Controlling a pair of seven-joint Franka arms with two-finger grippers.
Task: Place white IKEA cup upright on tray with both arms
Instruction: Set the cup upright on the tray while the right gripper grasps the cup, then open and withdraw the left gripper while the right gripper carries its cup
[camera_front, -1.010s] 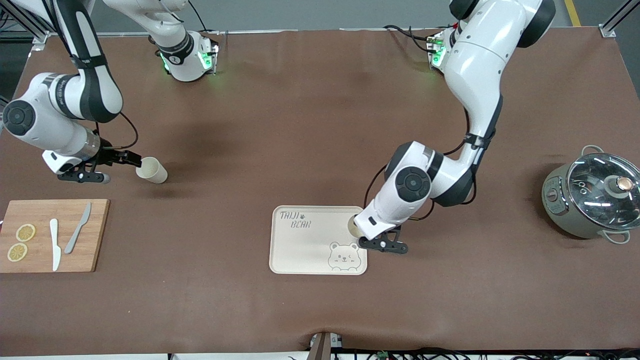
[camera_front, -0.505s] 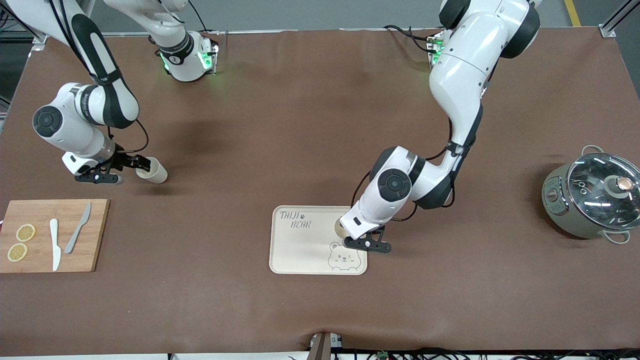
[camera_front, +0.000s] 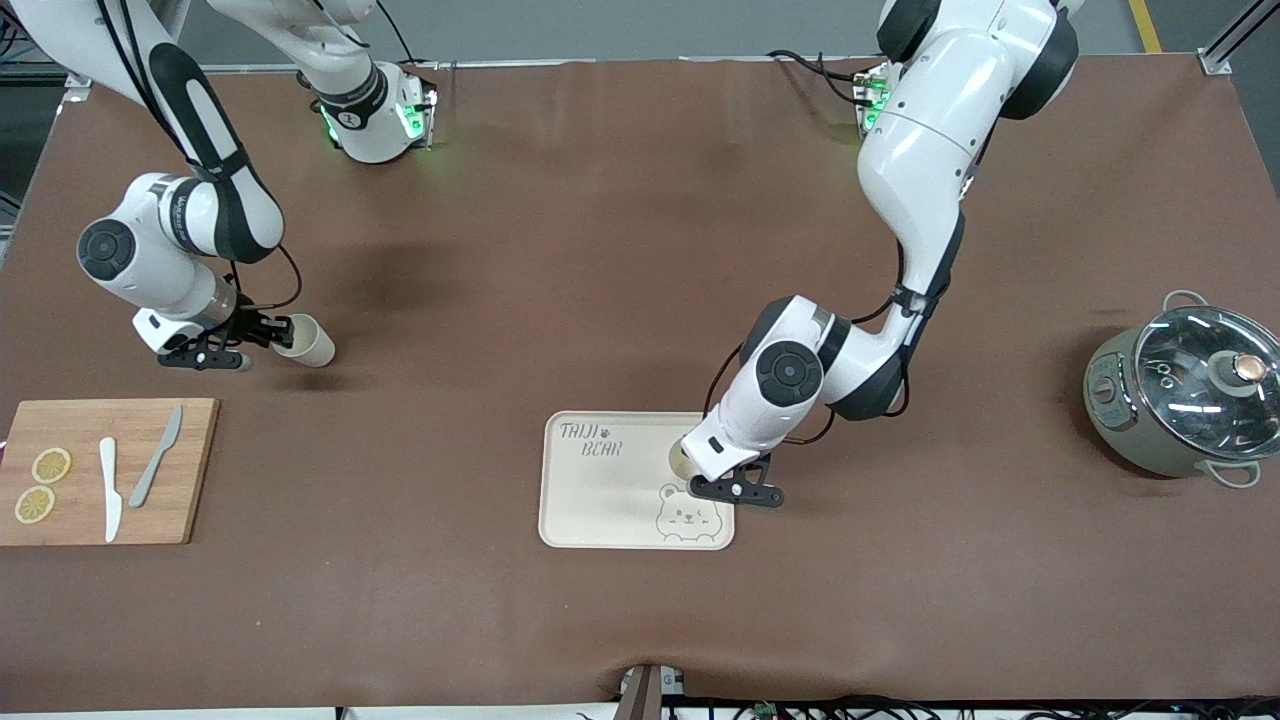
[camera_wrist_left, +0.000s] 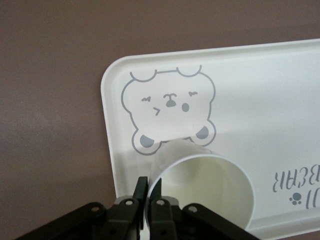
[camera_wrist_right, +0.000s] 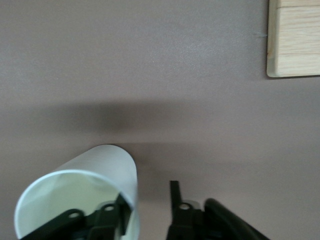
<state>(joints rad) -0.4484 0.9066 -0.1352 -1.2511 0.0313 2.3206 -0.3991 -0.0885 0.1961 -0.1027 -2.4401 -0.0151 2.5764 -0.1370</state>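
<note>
The cream tray (camera_front: 600, 500) with bear drawing lies at the table's middle. My left gripper (camera_front: 692, 468) is shut on the rim of an upright white cup (camera_front: 680, 456), held at the tray's edge toward the left arm's end, beside the bear. In the left wrist view the fingers (camera_wrist_left: 141, 187) pinch the cup's wall (camera_wrist_left: 210, 180) over the tray (camera_wrist_left: 260, 100). Whether it rests on the tray I cannot tell. A second white cup (camera_front: 306, 341) lies on its side near the right arm's end. My right gripper (camera_front: 278, 331) is open, one finger inside its mouth (camera_wrist_right: 85, 195), the other outside.
A wooden cutting board (camera_front: 190, 500) with two lemon slices (camera_front: 42, 484), a white knife (camera_front: 109, 488) and a grey knife (camera_front: 155, 467) lies nearer to the camera than the lying cup; its corner shows in the right wrist view (camera_wrist_right: 297, 37). A grey pot with glass lid (camera_front: 1185, 395) stands at the left arm's end.
My right gripper has moved up to the lying cup and one finger has gone into its mouth. My left gripper carried its cup a little farther in over the tray, then held still.
</note>
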